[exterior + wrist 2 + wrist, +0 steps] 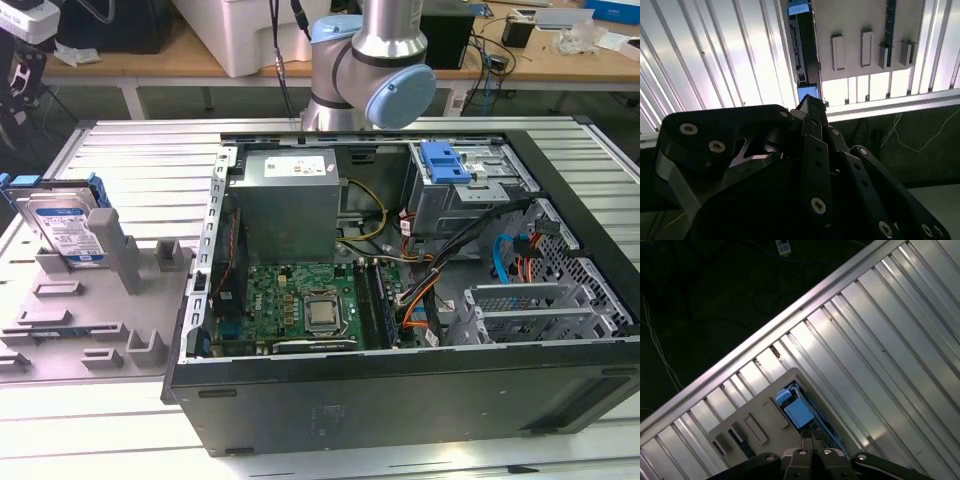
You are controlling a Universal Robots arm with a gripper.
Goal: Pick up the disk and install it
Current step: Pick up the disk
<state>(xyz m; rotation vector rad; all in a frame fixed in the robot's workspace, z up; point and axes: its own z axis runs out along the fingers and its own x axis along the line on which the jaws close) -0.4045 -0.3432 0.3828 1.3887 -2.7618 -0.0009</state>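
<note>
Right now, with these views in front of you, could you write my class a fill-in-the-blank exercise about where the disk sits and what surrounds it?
1. The disk stands on edge in a holder coloured ___.
2. In the exterior view, the holder sits to the ___ of the computer case.
3. The plastic frame around the disk's edges is ___.
4. The computer case lies with its side ___, showing the motherboard.
Missing words: grey; left; blue; open.
</note>
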